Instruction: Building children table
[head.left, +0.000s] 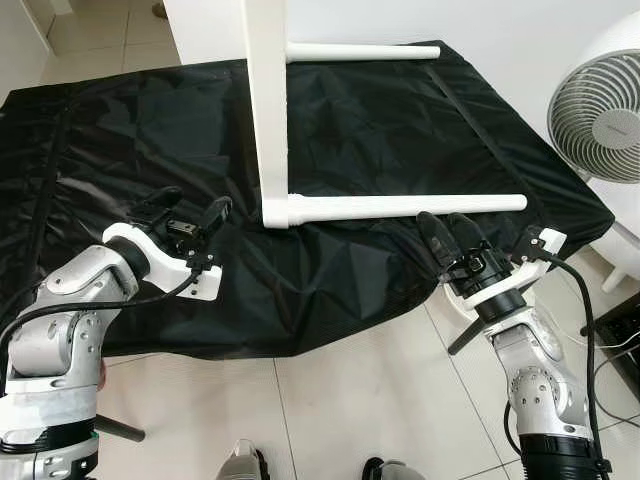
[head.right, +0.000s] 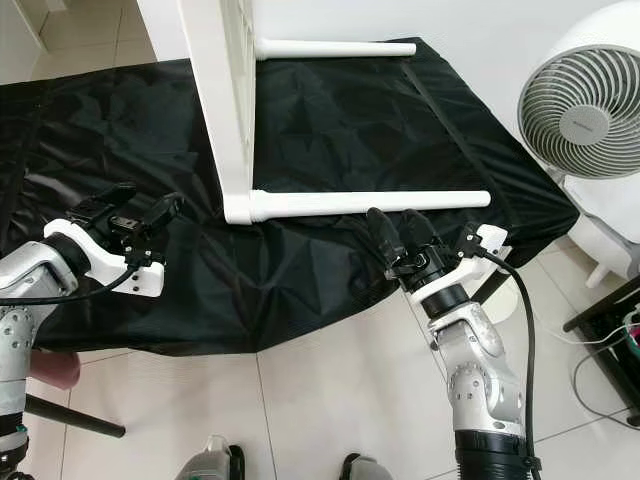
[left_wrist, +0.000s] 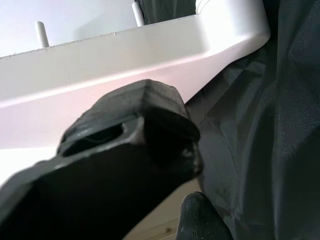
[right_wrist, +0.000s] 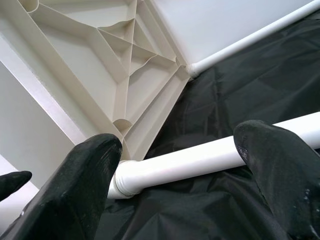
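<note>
The white children's table (head.left: 268, 110) stands on edge on the black cloth (head.left: 380, 130), its top cropped. Both the left gripper (head.left: 190, 212) and right gripper (head.left: 447, 232) hover spread, touching nothing.

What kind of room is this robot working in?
Probably a room in a home. The floor is pale tile, a white fan stands by the wall, and a white plastic children's table stands on its side on a black cloth.
</note>
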